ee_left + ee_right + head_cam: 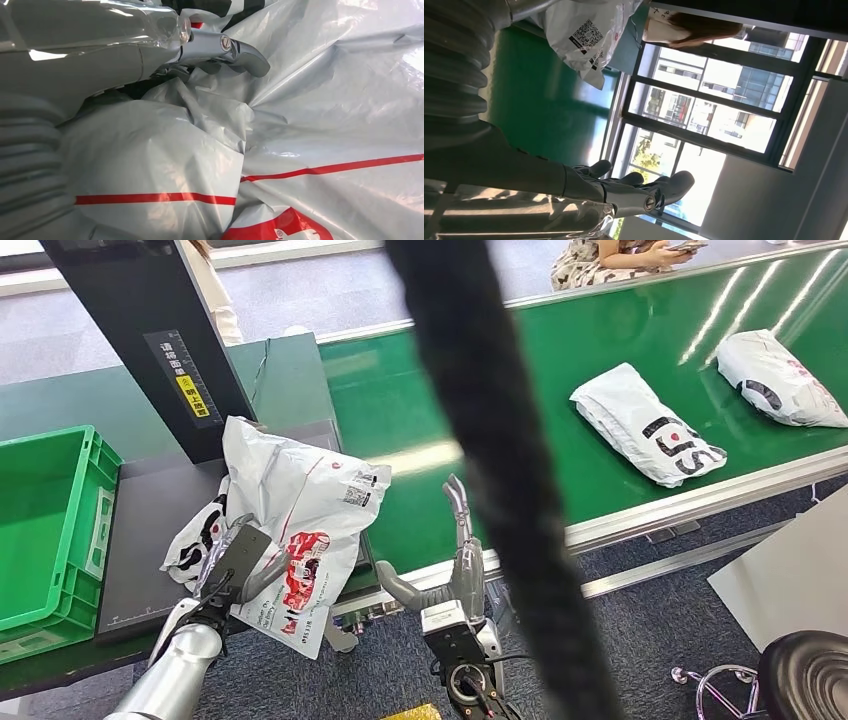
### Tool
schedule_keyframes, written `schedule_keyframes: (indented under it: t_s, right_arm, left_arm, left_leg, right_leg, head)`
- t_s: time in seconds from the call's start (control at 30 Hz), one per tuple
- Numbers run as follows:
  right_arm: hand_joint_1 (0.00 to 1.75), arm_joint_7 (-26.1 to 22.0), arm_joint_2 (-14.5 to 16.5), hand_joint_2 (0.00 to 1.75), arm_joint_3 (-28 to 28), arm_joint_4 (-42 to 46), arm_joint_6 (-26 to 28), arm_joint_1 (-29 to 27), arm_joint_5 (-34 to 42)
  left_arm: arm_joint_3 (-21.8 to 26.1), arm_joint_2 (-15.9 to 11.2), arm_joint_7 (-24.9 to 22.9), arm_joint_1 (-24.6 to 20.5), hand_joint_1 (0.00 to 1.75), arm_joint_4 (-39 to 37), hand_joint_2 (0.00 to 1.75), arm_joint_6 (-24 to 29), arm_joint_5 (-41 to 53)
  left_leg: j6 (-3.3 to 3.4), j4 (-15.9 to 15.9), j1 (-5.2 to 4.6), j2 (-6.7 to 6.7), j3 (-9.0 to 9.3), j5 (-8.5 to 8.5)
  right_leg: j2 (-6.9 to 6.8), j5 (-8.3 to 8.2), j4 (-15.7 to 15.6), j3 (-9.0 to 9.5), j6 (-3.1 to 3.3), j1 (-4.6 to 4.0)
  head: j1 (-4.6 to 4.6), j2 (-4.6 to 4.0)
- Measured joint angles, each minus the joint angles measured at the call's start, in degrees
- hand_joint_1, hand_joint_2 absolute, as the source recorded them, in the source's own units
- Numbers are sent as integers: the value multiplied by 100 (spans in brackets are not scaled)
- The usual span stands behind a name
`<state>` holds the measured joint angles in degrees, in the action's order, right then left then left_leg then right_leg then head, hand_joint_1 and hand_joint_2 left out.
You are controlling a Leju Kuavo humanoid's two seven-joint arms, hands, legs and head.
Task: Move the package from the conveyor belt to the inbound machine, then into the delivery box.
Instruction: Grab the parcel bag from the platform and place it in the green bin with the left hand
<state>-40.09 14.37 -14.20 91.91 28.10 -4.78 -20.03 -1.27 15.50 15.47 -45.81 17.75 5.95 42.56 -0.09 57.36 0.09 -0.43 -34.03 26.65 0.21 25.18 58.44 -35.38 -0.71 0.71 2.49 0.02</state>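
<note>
We are holding a white plastic package (300, 510) with our left hand (232, 565), whose fingers are wrapping into the crumpled film along its lower edge. The package is standing tilted above the dark platform of the inbound machine (150, 540), leaning near the black upright post (150, 330) that is carrying a yellow-and-white label. In the left wrist view, the fingers are pressing into the folds of the grey-white film (300, 125), which is showing red stripes and red printing.

Our right hand (455, 560) is hovering near the edge of the green conveyor belt (620, 350), gripping nothing, its fingers pointing upward and apart. The right wrist view is showing those fingers (644, 187) lying loosely side by side against bright windows (704, 110), with a corner of the package and its QR label (586, 35) beyond.

Two more white packages (650, 425) (780, 375) are lying on the belt, well apart from our hands. A green crate (50, 530) is sitting just beside the machine platform. A person (620, 255) is sitting beyond the belt.
</note>
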Motion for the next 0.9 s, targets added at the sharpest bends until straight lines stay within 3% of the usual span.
schedule_keyframes:
  t_s: [0.4, 0.8, 0.83, 0.9]
  right_arm:
    - [0, 0, -1, 175, 8, 16, 17, -2, 121]
    - [0, 0, -1, 175, -7, 17, 43, 0, 134]
    - [0, 0, -1, 175, -7, 17, 52, 0, 137]
    - [0, 0, -1, 175, -8, 17, 71, 0, 148]
  left_arm:
    - [458, -2, 239, -5, 0, 0, 175, -127, -424]
    - [559, -19, 193, -7, 1, 0, 175, -61, -266]
    - [565, -20, 191, -7, 23, 0, 175, -56, -258]
    - [576, -21, 189, -7, 106, 0, 175, -45, -245]
  left_leg:
    - [0, 0, 0, 1, 0, 0]
    - [0, 0, 0, 1, 0, 0]
    - [0, 0, 0, 1, 0, 0]
    - [0, 0, 0, 1, 0, 0]
  right_leg:
    - [1, 0, 0, 0, 0, 0]
    - [1, 0, 0, 0, 0, 0]
    - [1, 0, 0, 0, 0, 0]
    - [1, 0, 0, 0, 0, 0]
  head:
    - [1, 0]
    - [0, 0]
    - [0, 0]
    - [0, 0]
